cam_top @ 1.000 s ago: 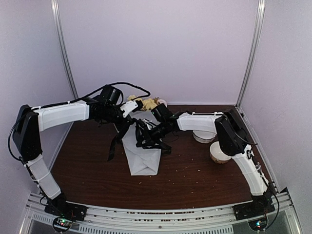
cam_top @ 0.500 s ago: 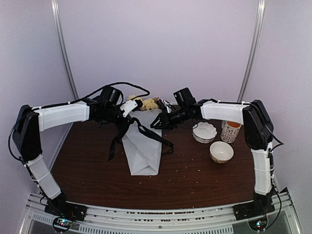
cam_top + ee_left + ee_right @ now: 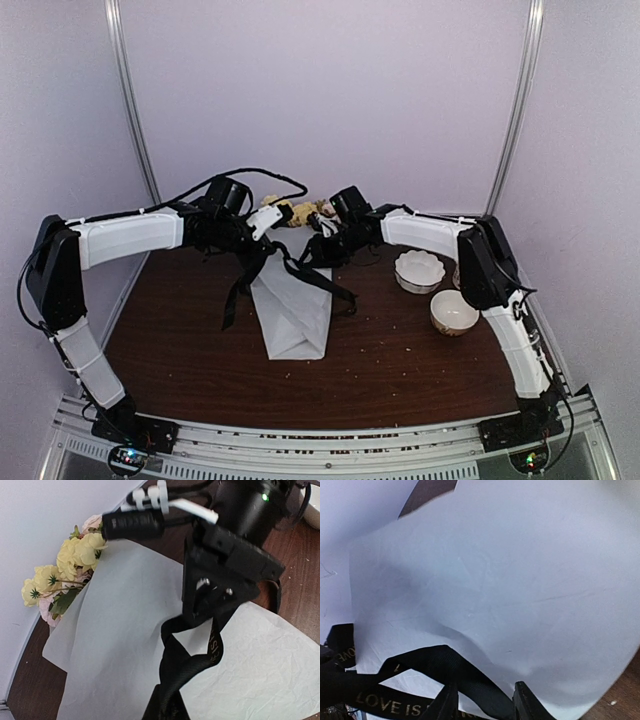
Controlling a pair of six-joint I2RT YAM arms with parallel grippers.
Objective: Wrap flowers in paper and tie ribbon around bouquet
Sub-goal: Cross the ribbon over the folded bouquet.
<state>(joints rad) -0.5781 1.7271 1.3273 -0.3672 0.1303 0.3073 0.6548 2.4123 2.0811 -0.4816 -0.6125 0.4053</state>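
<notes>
We see the paper [image 3: 293,310] cone lying on the table [image 3: 400,370], flowers [image 3: 75,560] poking from its far end. The left gripper [image 3: 262,250] is clamped on the ribbon [image 3: 185,665] above the cone. The right gripper [image 3: 485,705] has its fingers apart, a ribbon strand between them. A scalloped bowl [image 3: 418,270] and a round bowl [image 3: 454,312] sit at right, and we cannot tell their contents

The paper [image 3: 295,315] lies at the middle of the worktop [image 3: 180,340], and the flowers [image 3: 300,212] stick out of its far end by the back wall. The ribbon [image 3: 318,280] crosses over the paper's far half. To the right, the fluted bowl [image 3: 419,270] sits behind the plain bowl [image 3: 454,312].
</notes>
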